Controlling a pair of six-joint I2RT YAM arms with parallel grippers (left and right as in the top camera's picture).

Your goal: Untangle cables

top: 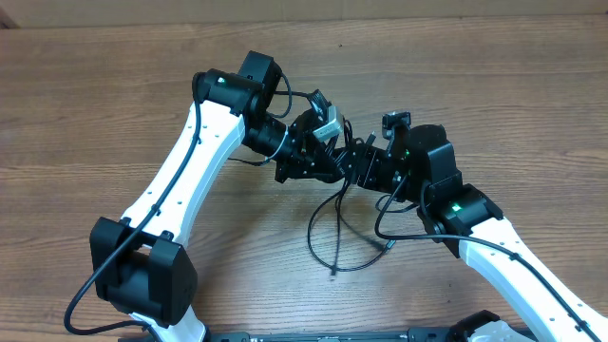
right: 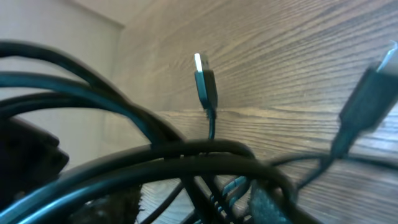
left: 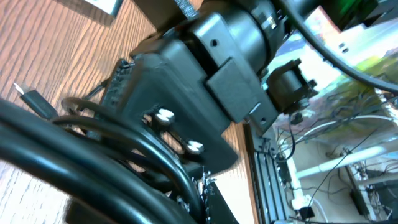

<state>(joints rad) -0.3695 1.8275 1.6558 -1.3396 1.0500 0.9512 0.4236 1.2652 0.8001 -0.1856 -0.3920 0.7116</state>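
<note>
The white left arm with black joints climbs from its base, then folds rightward at the elbow. The matching right arm reaches up and leftward. The black left gripper and black right gripper meet tip to tip; how far their fingers are spread cannot be told.

No text, label, brand or number can be read in any view. The cables and their plugs carry no legible marking. A colourful printed patch at the far right of the left wrist view is too blurred to read.
</note>
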